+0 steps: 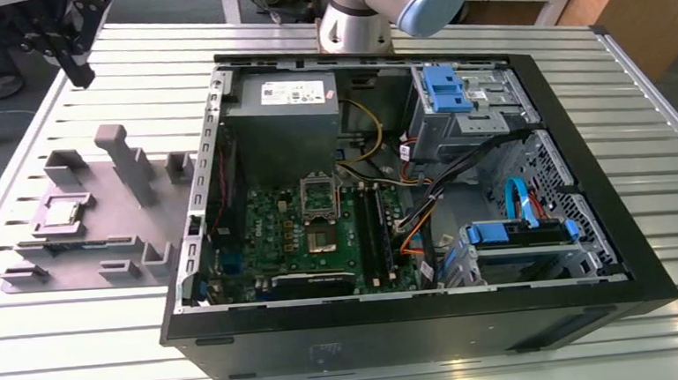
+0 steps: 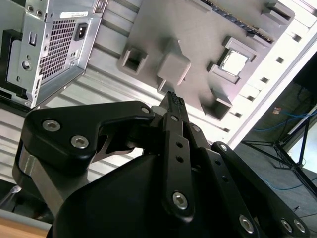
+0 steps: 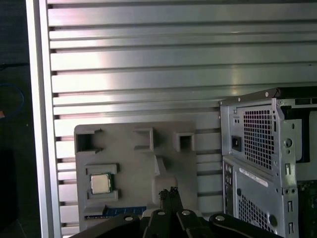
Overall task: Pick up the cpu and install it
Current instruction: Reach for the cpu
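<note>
Small silvery cpu (image 3: 100, 184) (flat, square)

Silvery cpu (image 3: 100, 184) flat in grey holder (image 3: 131, 173)

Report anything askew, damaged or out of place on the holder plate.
Nothing stands out. The cpu lies flat and square in its recess on the grey holder plate, and the gripper hangs apart from it, empty.
</note>
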`<state>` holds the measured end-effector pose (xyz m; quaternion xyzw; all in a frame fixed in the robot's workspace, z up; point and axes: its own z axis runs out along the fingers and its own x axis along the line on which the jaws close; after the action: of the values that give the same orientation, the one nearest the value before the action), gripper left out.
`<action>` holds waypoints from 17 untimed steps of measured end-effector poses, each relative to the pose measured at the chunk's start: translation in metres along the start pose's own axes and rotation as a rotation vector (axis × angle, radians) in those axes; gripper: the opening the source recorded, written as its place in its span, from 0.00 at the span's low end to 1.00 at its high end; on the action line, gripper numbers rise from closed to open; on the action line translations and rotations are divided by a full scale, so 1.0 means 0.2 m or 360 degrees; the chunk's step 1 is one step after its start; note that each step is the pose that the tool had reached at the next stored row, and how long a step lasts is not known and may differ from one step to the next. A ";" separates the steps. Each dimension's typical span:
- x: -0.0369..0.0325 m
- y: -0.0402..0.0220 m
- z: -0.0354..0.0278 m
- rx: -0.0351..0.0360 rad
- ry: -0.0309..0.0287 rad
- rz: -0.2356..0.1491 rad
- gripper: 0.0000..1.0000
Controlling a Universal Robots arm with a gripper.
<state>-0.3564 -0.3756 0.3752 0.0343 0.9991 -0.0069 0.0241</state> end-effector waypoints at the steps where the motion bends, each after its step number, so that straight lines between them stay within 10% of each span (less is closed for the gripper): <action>1: 0.001 0.000 0.005 0.0000 0.00001 0.0000 0.11; 17: 0.031 -0.002 0.034 0.0000 0.00000 0.0000 0.11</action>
<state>-0.3622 -0.3757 0.3681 0.0343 0.9991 -0.0070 0.0241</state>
